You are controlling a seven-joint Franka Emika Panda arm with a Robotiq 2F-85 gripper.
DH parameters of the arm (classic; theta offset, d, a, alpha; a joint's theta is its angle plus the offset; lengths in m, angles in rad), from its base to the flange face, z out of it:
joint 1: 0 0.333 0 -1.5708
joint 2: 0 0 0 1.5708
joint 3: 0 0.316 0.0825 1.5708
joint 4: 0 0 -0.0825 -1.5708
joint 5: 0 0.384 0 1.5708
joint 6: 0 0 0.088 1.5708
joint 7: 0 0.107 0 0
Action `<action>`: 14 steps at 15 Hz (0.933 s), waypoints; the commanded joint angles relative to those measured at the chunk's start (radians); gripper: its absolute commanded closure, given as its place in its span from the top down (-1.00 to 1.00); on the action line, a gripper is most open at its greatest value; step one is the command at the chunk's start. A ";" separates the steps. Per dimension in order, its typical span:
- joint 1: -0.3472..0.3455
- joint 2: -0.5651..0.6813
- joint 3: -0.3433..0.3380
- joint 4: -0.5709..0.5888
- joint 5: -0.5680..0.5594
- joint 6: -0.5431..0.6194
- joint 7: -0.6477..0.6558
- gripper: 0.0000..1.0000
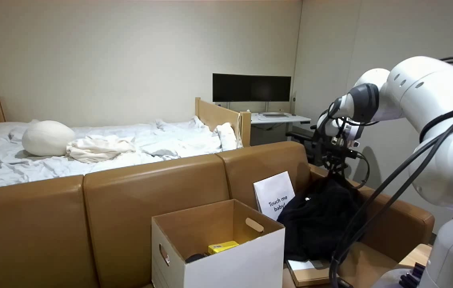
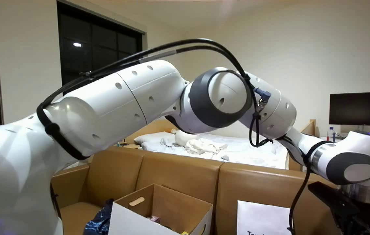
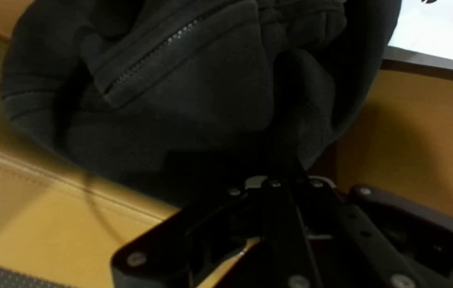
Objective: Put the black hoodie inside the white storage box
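The black hoodie (image 1: 322, 220) hangs bunched over the right end of the couch in an exterior view, its top drawn up to a peak at my gripper (image 1: 335, 172). The hoodie fills much of the wrist view (image 3: 194, 92), with a zipper showing. The fingertips (image 3: 290, 180) are close together, shut on its cloth; the exact pinch is dark. The white storage box (image 1: 234, 264) stands open-topped on the couch, left of the hoodie, with a yellow packet (image 1: 222, 247) inside. The box also shows in an exterior view (image 2: 132, 222), where the hoodie is out of view.
A white sign (image 1: 275, 192) leans on the brown couch back (image 1: 154, 188), behind the box and hoodie. A flat cardboard box (image 1: 310, 276) lies below the hoodie. The couch armrest (image 1: 406, 212) is at the right. A shiny blue item (image 2: 100, 220) lies beside the storage box.
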 commanded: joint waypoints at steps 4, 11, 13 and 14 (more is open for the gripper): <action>0.121 -0.321 -0.107 -0.362 -0.149 0.095 -0.211 -0.90; 0.219 -0.626 -0.165 -0.609 -0.333 0.119 -0.172 -0.91; 0.204 -0.717 -0.152 -0.657 -0.337 0.093 -0.180 -0.91; 0.199 -0.755 -0.157 -0.668 -0.344 0.057 -0.178 -0.91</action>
